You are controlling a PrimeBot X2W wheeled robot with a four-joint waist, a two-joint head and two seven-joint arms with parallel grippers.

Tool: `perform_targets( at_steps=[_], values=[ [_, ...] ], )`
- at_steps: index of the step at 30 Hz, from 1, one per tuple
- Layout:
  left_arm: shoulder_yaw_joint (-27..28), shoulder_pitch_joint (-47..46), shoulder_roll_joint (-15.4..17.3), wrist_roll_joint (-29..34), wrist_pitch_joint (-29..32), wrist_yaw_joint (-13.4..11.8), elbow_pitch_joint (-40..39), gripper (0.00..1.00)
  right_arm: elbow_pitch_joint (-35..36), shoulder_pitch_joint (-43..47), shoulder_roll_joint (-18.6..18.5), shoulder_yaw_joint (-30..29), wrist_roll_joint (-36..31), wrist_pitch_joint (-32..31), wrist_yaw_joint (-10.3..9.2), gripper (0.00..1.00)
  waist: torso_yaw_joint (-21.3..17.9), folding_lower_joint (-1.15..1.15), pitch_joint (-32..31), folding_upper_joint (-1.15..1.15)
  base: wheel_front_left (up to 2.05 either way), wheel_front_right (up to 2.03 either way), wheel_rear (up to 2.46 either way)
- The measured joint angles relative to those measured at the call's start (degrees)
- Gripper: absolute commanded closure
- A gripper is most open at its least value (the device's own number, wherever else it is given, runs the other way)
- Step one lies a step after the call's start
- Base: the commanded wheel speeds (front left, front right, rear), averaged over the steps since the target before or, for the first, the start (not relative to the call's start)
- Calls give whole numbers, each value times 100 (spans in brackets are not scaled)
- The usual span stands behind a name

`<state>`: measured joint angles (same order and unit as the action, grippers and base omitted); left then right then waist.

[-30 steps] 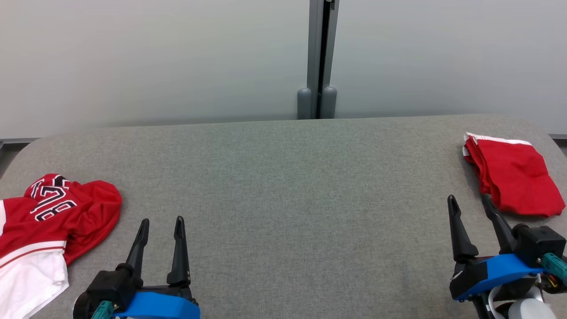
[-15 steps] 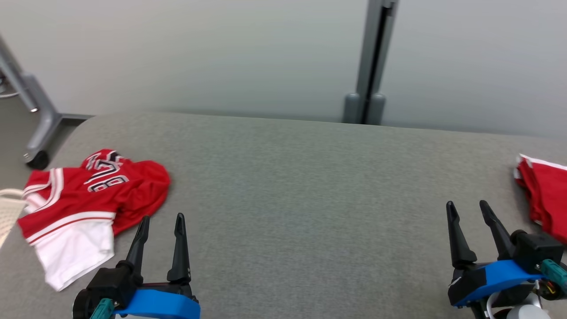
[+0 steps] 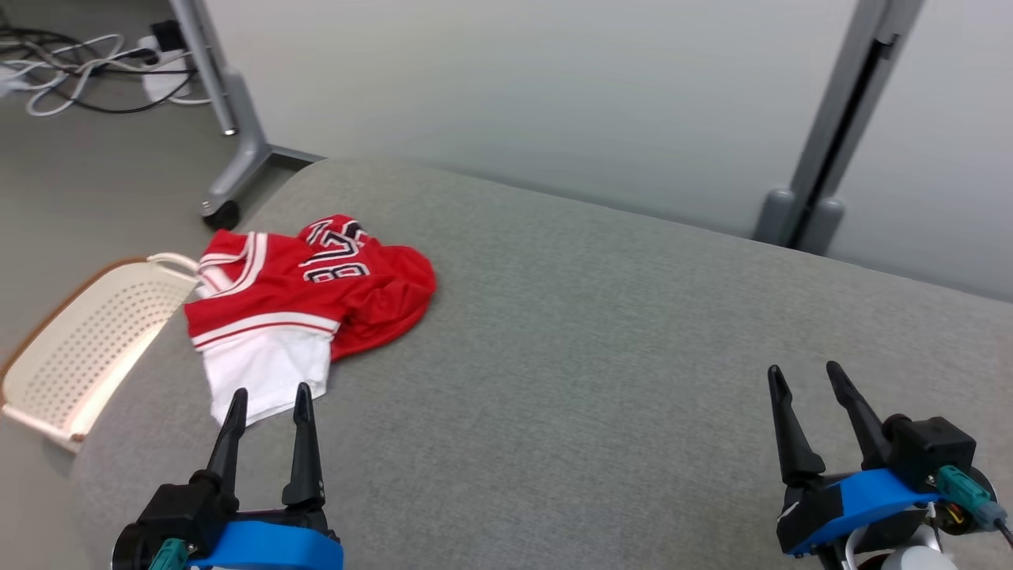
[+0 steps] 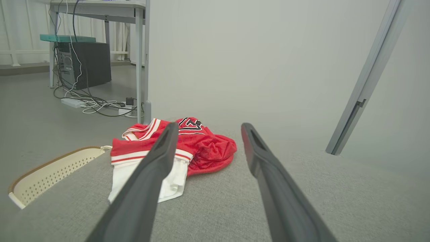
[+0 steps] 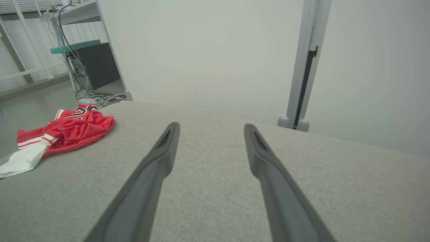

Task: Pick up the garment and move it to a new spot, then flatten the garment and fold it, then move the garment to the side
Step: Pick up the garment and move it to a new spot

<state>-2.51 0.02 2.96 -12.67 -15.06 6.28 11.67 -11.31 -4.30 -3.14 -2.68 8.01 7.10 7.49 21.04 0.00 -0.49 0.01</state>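
The garment [image 3: 309,301] is a crumpled red and white jersey with black and white letters, lying near the left end of the grey padded table [image 3: 593,356]. My left gripper [image 3: 270,392] is open, with its tips just short of the jersey's white hem and nothing between the fingers. In the left wrist view the garment [image 4: 201,148] lies ahead, beyond the left gripper [image 4: 209,127]. My right gripper [image 3: 803,369] is open and empty over bare table at the lower right. From the right wrist the garment [image 5: 74,129] shows far to the left of the right gripper [image 5: 211,125].
A cream perforated basket [image 3: 87,340] stands on the floor beside the table's left end. Beyond it are a table leg with a caster [image 3: 229,158] and loose cables [image 3: 79,55]. A grey partition with a post [image 3: 831,134] runs behind the table.
The head camera has swung left: the jersey now sits nearer the picture's middle, the basket and floor have come into view, and the folded red cloth at the right has left it. Both grippers stay open.
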Motion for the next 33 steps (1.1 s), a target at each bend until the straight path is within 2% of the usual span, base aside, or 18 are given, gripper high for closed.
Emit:
perform_targets(
  at_steps=[6,11,23,27,33],
  values=[
    [48,45,1,-2,0,1,-13,0,-8,-5,10,138,5,-4,0,0,399,0,58,0,0,0,0],
    [129,86,0,-11,0,1,-33,0,-40,-9,14,182,12,-3,0,0,582,0,89,0,0,0,0],
    [226,69,-2,-64,0,10,20,0,-94,-20,18,264,20,3,0,0,575,0,162,0,0,0,0],
    [219,-386,21,-43,-1,27,225,0,-66,-32,14,276,-37,-40,-1,0,522,0,276,0,0,0,0],
    [226,-1546,123,-222,158,41,858,0,70,-176,-4,378,-99,-143,-1,0,354,0,623,0,0,0,0]
  ],
)
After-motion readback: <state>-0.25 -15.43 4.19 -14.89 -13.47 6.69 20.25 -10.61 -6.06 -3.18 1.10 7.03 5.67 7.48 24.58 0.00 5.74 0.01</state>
